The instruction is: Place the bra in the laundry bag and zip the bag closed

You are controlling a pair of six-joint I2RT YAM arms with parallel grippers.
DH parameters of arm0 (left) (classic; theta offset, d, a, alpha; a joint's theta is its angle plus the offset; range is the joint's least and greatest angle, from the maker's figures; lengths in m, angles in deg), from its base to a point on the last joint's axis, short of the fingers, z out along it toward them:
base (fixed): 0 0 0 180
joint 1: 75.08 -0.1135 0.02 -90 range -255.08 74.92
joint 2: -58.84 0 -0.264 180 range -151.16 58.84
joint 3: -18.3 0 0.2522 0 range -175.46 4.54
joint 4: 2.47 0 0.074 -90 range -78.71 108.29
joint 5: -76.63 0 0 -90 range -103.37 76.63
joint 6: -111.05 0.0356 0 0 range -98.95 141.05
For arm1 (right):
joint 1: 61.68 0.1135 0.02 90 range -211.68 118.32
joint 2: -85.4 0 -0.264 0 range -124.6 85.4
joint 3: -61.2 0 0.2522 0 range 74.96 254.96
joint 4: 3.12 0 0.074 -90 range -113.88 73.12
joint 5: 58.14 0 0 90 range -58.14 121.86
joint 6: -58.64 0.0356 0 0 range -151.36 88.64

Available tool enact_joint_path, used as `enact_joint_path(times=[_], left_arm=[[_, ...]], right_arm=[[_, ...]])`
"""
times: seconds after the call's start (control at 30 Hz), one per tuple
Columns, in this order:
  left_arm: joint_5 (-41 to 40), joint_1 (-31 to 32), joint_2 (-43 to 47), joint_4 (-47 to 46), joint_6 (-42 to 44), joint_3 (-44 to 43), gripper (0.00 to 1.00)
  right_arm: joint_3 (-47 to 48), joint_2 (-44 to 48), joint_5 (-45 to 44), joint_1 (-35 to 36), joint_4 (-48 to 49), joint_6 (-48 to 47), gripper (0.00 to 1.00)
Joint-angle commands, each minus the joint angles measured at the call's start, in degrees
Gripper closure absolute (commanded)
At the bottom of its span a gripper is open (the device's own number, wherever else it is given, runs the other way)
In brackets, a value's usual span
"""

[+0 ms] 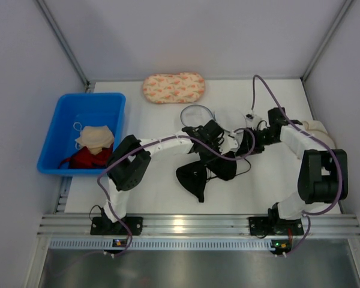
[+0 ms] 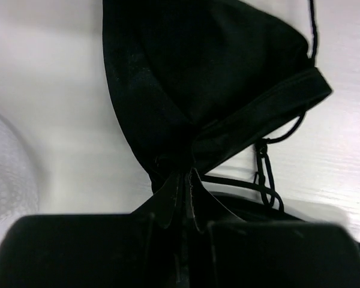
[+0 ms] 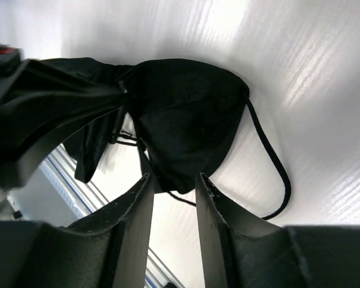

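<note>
- bra [image 1: 205,171] mid-table [image 1: 150,195], nearest the arm bases; one black cup points toward the near edge; whether it rests on the surface, cannot tell; thin strap [image 3: 275,165] loops out beside it
- left gripper [image 2: 185,180] pinched together on the bra's fabric at a cup's narrow end; the cup fans out beyond the fingers
- right gripper [image 3: 174,179] fingers apart, clamping nothing; a cup's edge lies just ahead of the tips
- laundry bag [image 1: 198,114] just beyond both grippers; wire hoop visible; zip not legible
- blue bin [image 1: 90,111] far left, holding beige cloth [image 1: 96,137]; peach pouch [image 1: 174,88] at the far edge
</note>
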Motion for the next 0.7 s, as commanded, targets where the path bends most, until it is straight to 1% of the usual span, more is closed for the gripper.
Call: enact_joint_path(times=[0.0,0.03,0.07,0.1,0.13,0.17,0.2,0.27,0.3,0.33,0.4,0.43,0.57,0.6,0.67], left_arm=[[0.1,-1.4,-0.7,-3.3,-4.2,-2.7,0.93],[-0.2,-2.1,-0.6,-3.4,-5.0,-2.8,0.88],[-0.4,-2.5,-0.2,-3.4,-7.0,-2.8,0.79],[0.9,-3.0,0.5,-3.5,-7.9,-2.5,0.74],[2.2,-4.5,2.7,-3.3,-8.9,-2.0,0.66],[4.2,-5.4,3.9,-3.3,-11.3,-1.7,0.55],[6.0,-6.3,5.3,-3.3,-12.6,-0.7,0.50],[8.7,-9.3,9.8,-3.3,-16.1,0.4,0.44],[10.7,-10.1,13.2,-3.3,-17.2,2.0,0.39],[11.2,-12.0,14.8,-3.3,-18.1,2.9,0.38],[11.9,-13.7,18.3,-2.6,-21.5,6.6,0.37],[13.3,-15.6,22.0,-2.0,-24.3,8.1,0.37],[16.6,-20.2,31.0,1.5,-27.9,17.9,0.37],[17.0,-20.9,32.6,2.2,-28.2,21.8,0.37],[17.7,-22.1,36.4,3.6,-28.6,25.1,0.36]], right_arm=[[1.7,3.0,5.7,-0.4,-2.0,0.0,0.64],[1.2,3.0,5.6,0.5,-1.9,0.3,0.61],[0.3,2.9,5.4,0.9,-1.7,0.2,0.58],[-0.3,2.7,3.7,1.0,-1.1,0.0,0.55],[-0.6,2.6,2.6,0.8,-0.1,-0.2,0.52],[-1.0,2.3,1.9,0.5,0.3,-1.1,0.52],[-0.9,1.7,1.3,0.0,0.5,-1.6,0.51],[0.1,0.8,0.8,-1.8,0.9,-2.8,0.50],[0.7,-0.4,0.2,-1.9,0.8,-3.2,0.48],[1.2,-1.1,-0.2,-4.8,0.8,-3.6,0.47],[2.5,-2.6,-0.7,-5.9,0.7,-4.2,0.47],[2.8,-3.2,-0.7,-6.7,0.5,-4.5,0.45],[1.6,-4.7,-0.9,-7.0,0.4,-4.9,0.43],[1.4,-5.1,-1.4,-7.0,0.6,-4.4,0.42],[1.6,-5.5,-1.8,-7.0,1.0,-4.3,0.41]])
